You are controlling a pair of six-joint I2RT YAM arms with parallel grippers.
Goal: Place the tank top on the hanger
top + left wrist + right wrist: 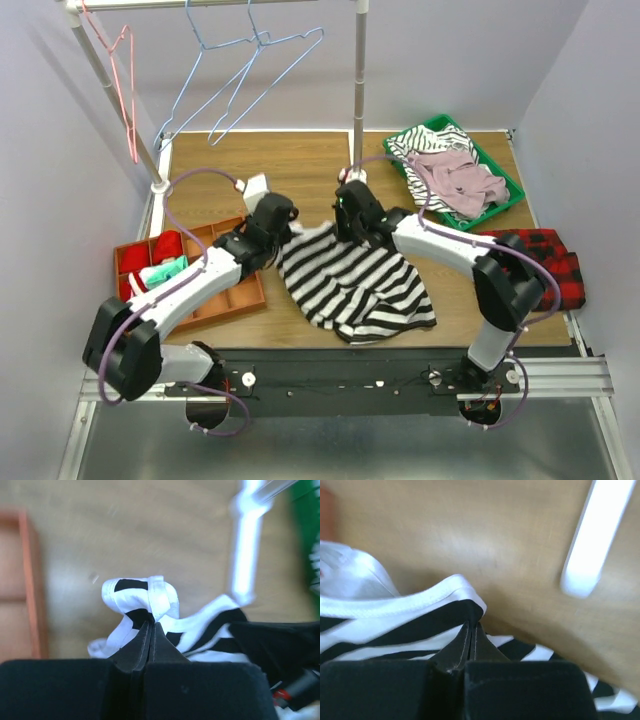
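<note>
Pinching the shoulder straps of the black-and-white striped tank top, the left jaws and right jaws are each clamped shut on soft, white-banded knit. Its upper edge appears raised slightly between the arms, while the hem lies rumpled on the wooden tabletop. The thin light-blue wire hanger hangs bare from the rail, well apart. Judging by this, dressing it remains entirely undone.
</note>
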